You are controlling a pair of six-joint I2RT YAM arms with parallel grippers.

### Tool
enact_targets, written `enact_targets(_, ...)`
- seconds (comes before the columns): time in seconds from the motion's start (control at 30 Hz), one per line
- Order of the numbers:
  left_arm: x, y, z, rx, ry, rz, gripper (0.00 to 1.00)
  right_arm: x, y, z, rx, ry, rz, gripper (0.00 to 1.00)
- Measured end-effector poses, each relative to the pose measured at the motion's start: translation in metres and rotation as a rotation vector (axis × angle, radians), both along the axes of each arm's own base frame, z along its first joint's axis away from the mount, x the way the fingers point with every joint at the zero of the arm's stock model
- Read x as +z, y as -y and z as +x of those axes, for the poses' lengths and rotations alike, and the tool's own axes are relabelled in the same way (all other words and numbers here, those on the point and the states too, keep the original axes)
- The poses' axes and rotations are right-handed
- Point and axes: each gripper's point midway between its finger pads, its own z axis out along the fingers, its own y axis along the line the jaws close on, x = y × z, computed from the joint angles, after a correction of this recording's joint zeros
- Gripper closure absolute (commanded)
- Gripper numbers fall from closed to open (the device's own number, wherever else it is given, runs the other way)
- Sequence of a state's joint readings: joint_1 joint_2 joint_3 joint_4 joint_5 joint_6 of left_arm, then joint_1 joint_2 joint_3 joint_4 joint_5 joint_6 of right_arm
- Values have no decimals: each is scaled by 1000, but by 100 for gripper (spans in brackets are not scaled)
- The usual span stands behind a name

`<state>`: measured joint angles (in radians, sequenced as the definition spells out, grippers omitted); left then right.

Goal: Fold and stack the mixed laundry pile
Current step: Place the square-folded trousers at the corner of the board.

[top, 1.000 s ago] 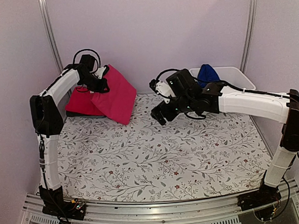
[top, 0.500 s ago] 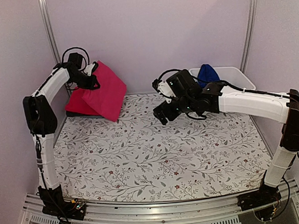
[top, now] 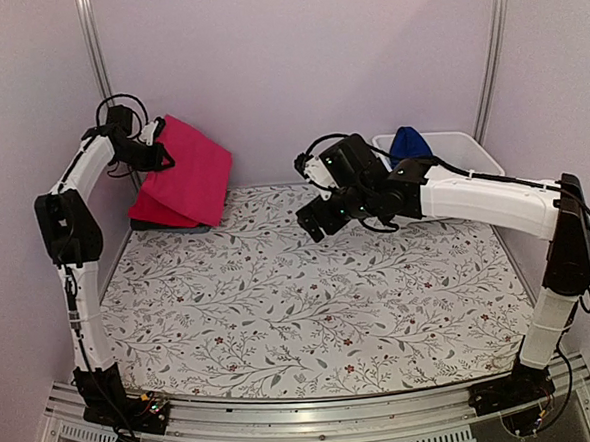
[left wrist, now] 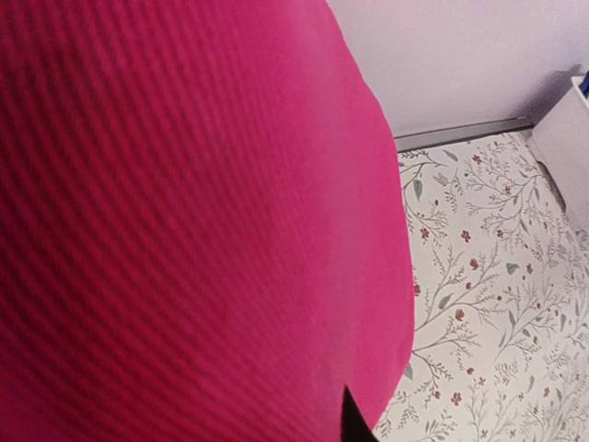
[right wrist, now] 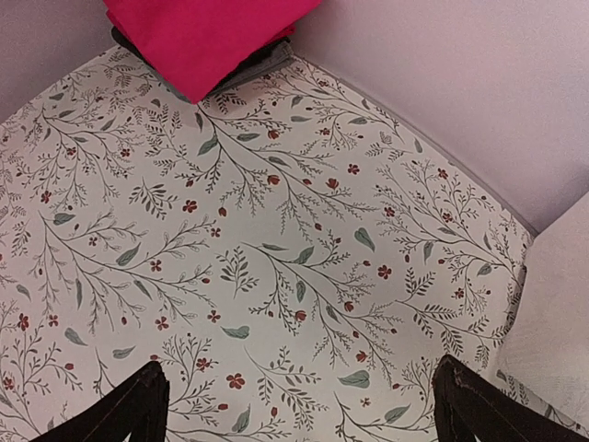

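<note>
Fingers on our left gripper (top: 154, 155) pinch the magenta-pink cloth garment (top: 194, 172) at ten o'clock, so we should lower it squarely onto the red tee (top: 156, 207), our right gripper (right wrist: 299, 410) fingers spread wide.

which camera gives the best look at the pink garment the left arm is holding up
Top external: the whole magenta-pink garment hangs from the left gripper above the red tee. The left wrist view shows its fabric up close, with only its right edge outlined. The right wrist view catches just a pink corner at its top edge, possibly this garment.
</note>
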<state>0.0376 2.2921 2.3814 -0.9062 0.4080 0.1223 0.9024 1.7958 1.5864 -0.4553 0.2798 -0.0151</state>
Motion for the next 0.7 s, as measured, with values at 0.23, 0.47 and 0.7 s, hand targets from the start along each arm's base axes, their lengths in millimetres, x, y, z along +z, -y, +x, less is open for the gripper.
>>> enact_targets(0.23, -54, -56, 26, 80, -47, -20, 98, -5, -4, 4, -1, -15, -20, 1)
enact_targets(0.47, -107, -90, 39, 137, -90, 0, 94, -7, -9, 7, 0, -27, -34, 1)
enact_targets(0.7, -100, -93, 49, 128, -30, 60, 71, -10, -14, 11, -12, -50, -37, 1)
